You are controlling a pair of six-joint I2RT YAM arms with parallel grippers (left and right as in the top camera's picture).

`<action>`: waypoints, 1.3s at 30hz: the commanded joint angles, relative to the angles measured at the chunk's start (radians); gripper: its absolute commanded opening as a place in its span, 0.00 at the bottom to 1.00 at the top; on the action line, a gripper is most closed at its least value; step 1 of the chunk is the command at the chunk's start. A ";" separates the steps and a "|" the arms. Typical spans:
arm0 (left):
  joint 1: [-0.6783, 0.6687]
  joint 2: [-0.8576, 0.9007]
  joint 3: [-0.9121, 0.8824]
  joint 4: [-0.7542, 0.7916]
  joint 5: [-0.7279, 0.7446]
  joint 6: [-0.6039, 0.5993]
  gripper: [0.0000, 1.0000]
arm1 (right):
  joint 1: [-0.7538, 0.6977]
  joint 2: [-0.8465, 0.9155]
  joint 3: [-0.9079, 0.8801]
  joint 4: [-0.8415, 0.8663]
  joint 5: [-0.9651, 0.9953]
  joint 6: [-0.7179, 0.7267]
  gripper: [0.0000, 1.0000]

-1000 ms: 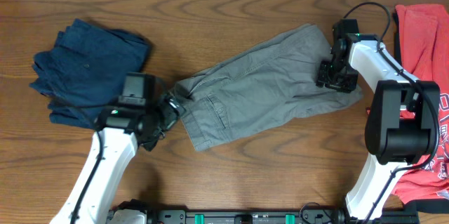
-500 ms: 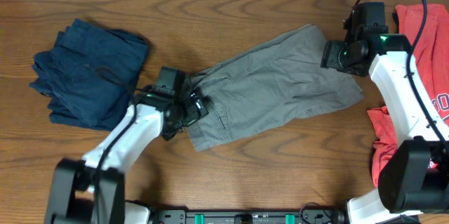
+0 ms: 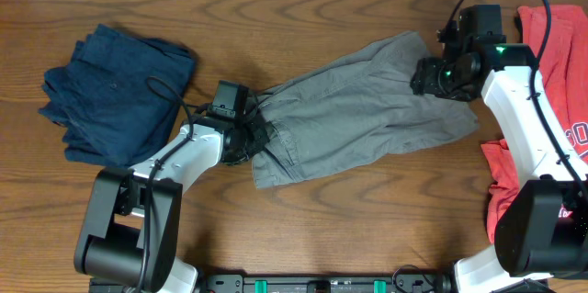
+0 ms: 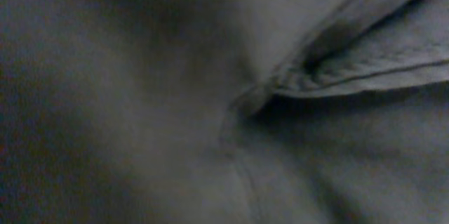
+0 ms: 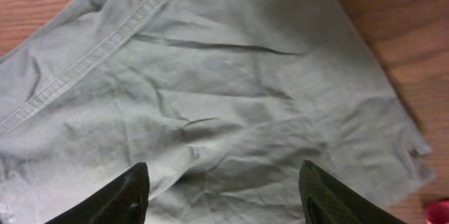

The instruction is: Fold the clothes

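Grey shorts (image 3: 358,114) lie spread slantwise across the middle of the table. My left gripper (image 3: 255,135) is at their left end and is shut on the fabric there. In the left wrist view only close, dim grey shorts (image 4: 210,112) with a seam show, and my fingers are hidden. My right gripper (image 3: 430,79) hovers over the shorts' upper right end. In the right wrist view it stands open (image 5: 224,192), both black fingertips (image 5: 133,196) apart above the wrinkled grey shorts (image 5: 231,90), holding nothing.
A pile of navy blue clothes (image 3: 115,91) lies at the left. A red garment (image 3: 551,45) lies along the right edge, partly under my right arm. Bare wooden table (image 3: 276,17) surrounds the shorts.
My left gripper moved down and right onto the shorts' left end and closed on the fabric. My right gripper rose well above the right end and opened wider.
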 commanded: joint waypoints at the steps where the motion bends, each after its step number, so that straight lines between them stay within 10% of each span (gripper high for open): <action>1: 0.000 0.024 -0.023 -0.037 0.000 0.070 0.06 | 0.032 0.005 0.001 0.002 -0.035 -0.042 0.67; 5: 0.024 -0.032 0.021 -0.208 -0.058 0.123 0.06 | 0.082 0.014 0.001 0.002 -0.107 -0.125 0.63; 9: 0.057 -0.136 0.109 -0.442 -0.066 0.168 0.06 | 0.154 0.046 0.000 0.011 -0.140 -0.146 0.22; 13: 0.063 -0.251 0.187 -0.573 -0.071 0.193 0.06 | 0.223 0.101 0.000 0.024 -0.230 -0.146 0.05; 27: 0.063 -0.458 0.282 -0.605 -0.070 0.192 0.06 | 0.594 0.416 0.000 0.147 -0.495 -0.051 0.04; 39: 0.062 -0.458 0.340 -0.599 -0.070 0.189 0.06 | 0.671 0.388 0.051 0.204 -0.303 0.057 0.15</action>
